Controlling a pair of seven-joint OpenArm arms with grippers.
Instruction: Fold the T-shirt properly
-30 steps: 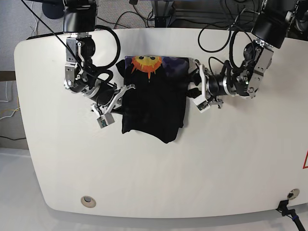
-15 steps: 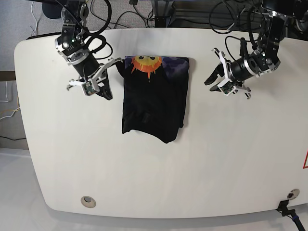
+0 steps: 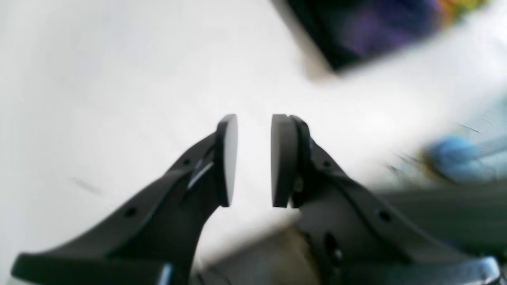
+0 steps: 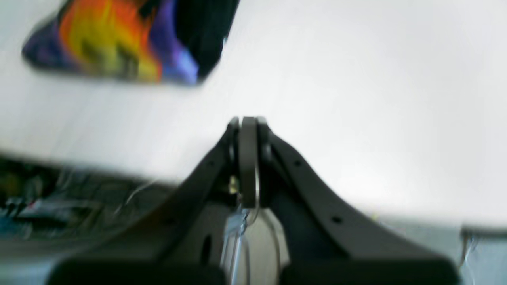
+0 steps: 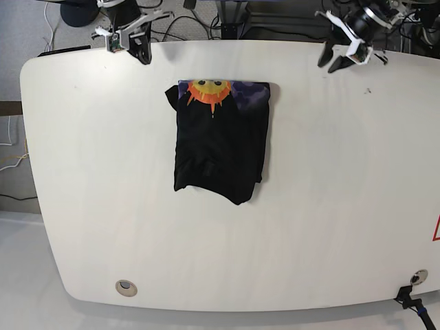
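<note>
The T-shirt (image 5: 220, 148) lies folded into a tall black rectangle at the back middle of the white table (image 5: 330, 206), its orange-yellow sun print on purple showing along the top edge. It appears blurred in the left wrist view (image 3: 356, 31) and in the right wrist view (image 4: 119, 43). My left gripper (image 5: 333, 63) is raised over the table's back edge, right of the shirt, jaws a little apart and empty (image 3: 253, 158). My right gripper (image 5: 139, 51) is raised at the back left, shut and empty (image 4: 247, 158). Neither touches the shirt.
Cables and stands (image 5: 227, 17) crowd the space behind the table's back edge. A round grommet (image 5: 125, 287) sits near the front left corner and another (image 5: 416, 277) near the front right.
Both arms have lifted away from the shirt's sides and pulled back to the table's rear edge. The shirt has stayed as it was.
</note>
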